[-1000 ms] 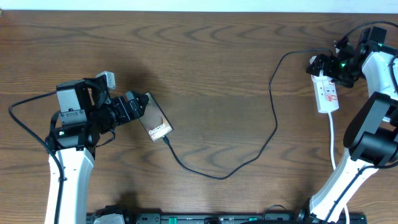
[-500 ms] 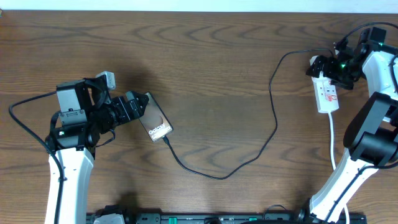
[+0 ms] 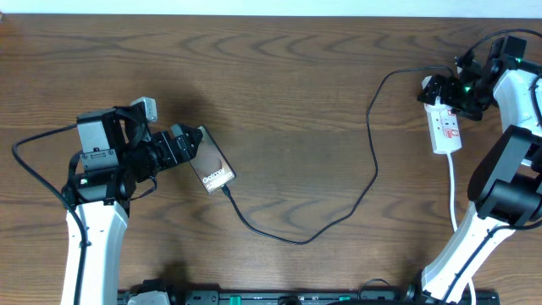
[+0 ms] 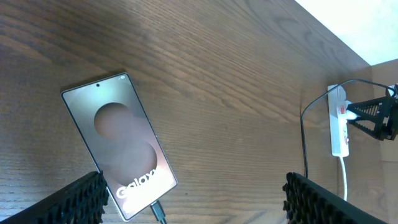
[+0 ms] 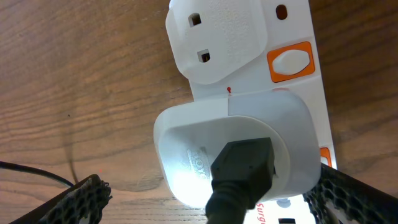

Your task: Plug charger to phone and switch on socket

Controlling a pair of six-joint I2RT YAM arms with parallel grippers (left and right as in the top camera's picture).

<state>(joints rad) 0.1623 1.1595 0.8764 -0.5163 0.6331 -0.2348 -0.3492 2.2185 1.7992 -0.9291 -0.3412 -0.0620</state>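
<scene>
Charger slack: the charger [image 3: 305,241] sags closest to the near edge of the surface [image 3: 279,85], then climbs through the right half toward the far right corner; thin, limp and light, I judge it will snake or drag if tugged mid-run, so take it at a stiff end.
Phone: the phone [image 3: 214,168] lies flat, screen up, in the left half, about midway between the near and far edges; rigid, glossy and probably slippery, so best pinched across its long edges; the connector [image 4: 157,211] looks seated in its near end.
Left gripper: the left gripper [image 3: 185,146] hovers well above the phone, jaws spread, pinching nothing.
Socket: the socket [image 3: 445,127] lies by the far right corner, its white cord [image 3: 455,186] trailing toward the near edge; rigid but light, so it may skate under a sideways push; press the switch straight down.
Right gripper: the right gripper [image 3: 449,91] hovers over the socket's far end, jaws spread wide, holding nothing.
Left wrist view alone: the camera hole in the phone's screen.
Right wrist view alone: the orange-framed switch [image 5: 290,62], and the black plug [image 5: 242,165] sitting in a white adaptor [image 5: 186,143]; whether the switch is on I cannot tell.
Overhead view alone: the cable's whole run and both arms together.
</scene>
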